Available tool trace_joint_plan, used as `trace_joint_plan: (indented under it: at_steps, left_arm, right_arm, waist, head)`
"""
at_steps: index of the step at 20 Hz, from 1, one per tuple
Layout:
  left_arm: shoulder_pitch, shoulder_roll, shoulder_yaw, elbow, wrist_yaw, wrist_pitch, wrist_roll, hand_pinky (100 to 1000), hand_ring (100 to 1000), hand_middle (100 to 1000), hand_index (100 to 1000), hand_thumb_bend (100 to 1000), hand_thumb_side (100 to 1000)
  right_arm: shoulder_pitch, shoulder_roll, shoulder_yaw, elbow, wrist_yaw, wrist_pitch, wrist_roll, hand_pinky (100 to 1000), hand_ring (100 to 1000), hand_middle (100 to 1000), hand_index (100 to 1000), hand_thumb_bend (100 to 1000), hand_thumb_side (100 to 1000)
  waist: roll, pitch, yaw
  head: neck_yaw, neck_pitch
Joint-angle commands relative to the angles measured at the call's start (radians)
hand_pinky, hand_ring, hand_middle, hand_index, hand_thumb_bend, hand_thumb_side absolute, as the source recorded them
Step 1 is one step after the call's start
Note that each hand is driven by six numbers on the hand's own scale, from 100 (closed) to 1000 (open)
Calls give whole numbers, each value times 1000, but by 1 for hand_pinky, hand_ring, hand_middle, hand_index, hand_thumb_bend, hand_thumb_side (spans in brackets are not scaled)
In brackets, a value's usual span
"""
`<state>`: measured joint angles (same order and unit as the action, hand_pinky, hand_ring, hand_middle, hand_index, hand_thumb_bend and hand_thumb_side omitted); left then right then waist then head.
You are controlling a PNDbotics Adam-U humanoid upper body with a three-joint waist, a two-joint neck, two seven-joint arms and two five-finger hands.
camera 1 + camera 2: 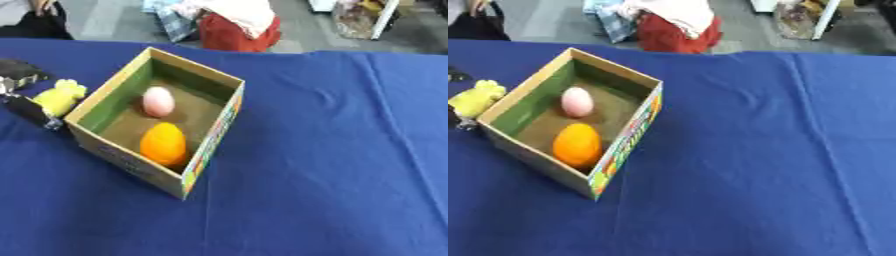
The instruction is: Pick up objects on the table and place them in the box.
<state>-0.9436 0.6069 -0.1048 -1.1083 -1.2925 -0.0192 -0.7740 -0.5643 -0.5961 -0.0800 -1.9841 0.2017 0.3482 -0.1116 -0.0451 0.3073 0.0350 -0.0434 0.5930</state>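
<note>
An open cardboard box [198,66] with a green inner wall and a colourful printed side stands at the left of the blue table. Inside it lie a pink egg [158,101] towards the back and an orange egg [164,144] towards the front. Just outside the box's left wall is a small yellow soft thing [59,96]. My left hand [33,111] comes in from the left edge with black fingers spread open around it, above and below. Most of the hand is cut off by the edge. My right hand shows in neither view.
The blue tablecloth [350,150] spreads wide to the right of and in front of the box, with a few creases. Beyond the table's far edge, a red bag [236,32] with pale cloth on it sits on the grey floor.
</note>
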Motion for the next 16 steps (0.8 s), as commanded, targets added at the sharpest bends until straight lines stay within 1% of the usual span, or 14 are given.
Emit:
trace_joint_plan:
  at_steps: [1, 2, 3, 4, 7, 9, 11, 12, 13, 14, 16]
  left_arm:
    - [-27, 14, 15, 16, -11, 7, 8, 655, 920, 885, 974, 555, 627]
    - [-29, 12, 17, 24, -11, 9, 8, 654, 919, 883, 972, 546, 625]
    - [-31, 10, 19, 29, -10, 11, 9, 634, 906, 859, 950, 446, 597]
    - [-32, 8, 21, 35, -7, 15, 11, 630, 903, 852, 944, 436, 592]
    - [-34, 2, 23, 47, 9, 26, 17, 592, 870, 800, 901, 252, 510]
    - [-34, -1, 23, 51, 25, 35, 19, 567, 852, 775, 880, 162, 446]
    - [-34, -2, 21, 51, 46, 41, 20, 551, 840, 761, 869, 100, 412]
    - [-34, -2, 20, 51, 55, 43, 19, 539, 832, 752, 861, 100, 381]
    - [-34, -2, 19, 50, 62, 46, 18, 539, 832, 752, 861, 100, 381]
    - [-34, -1, 17, 49, 67, 49, 17, 524, 822, 740, 851, 100, 318]
    - [-35, -1, 17, 50, 65, 60, 20, 511, 809, 723, 837, 100, 278]
  right_arm:
    - [-9, -13, -14, -16, 3, 3, -5, 594, 749, 709, 875, 597, 960]
    - [-8, -13, -14, -16, 3, 3, -5, 594, 749, 709, 875, 597, 960]
    - [-7, -12, -15, -16, 3, 3, -5, 594, 749, 709, 875, 596, 961]
    - [-7, -11, -15, -16, 3, 4, -5, 594, 749, 709, 875, 596, 961]
    - [-4, -9, -16, -16, 4, 6, -6, 593, 749, 709, 875, 595, 960]
    - [-2, -7, -16, -16, 5, 8, -6, 593, 749, 709, 875, 594, 960]
    - [0, -6, -17, -16, 6, 9, -7, 593, 749, 709, 875, 594, 960]
    - [2, -6, -18, -16, 6, 10, -8, 593, 749, 709, 875, 594, 960]
    - [2, -6, -18, -16, 6, 11, -8, 593, 749, 709, 875, 594, 960]
    - [3, -5, -18, -16, 6, 12, -8, 592, 749, 709, 875, 594, 959]
    - [4, -3, -18, -16, 6, 13, -8, 592, 748, 708, 875, 594, 958]
  waist:
    - [2, -15, -3]
    - [2, -13, -4]
    - [1, -12, -5]
    - [0, -10, -5]
    - [-1, -6, -6]
    - [-2, -4, -6]
    - [-3, -3, -5]
    - [-3, -3, -5]
    - [-3, -3, -5]
    - [-4, -3, -5]
    - [-4, -4, -6]
  head:
    - [5, -13]
    - [5, -14]
    - [6, -14]
    - [6, -15]
    - [8, -17]
    - [9, -17]
    - [9, -16]
    - [9, -16]
    - [9, -16]
    - [10, -16]
    - [11, -17]
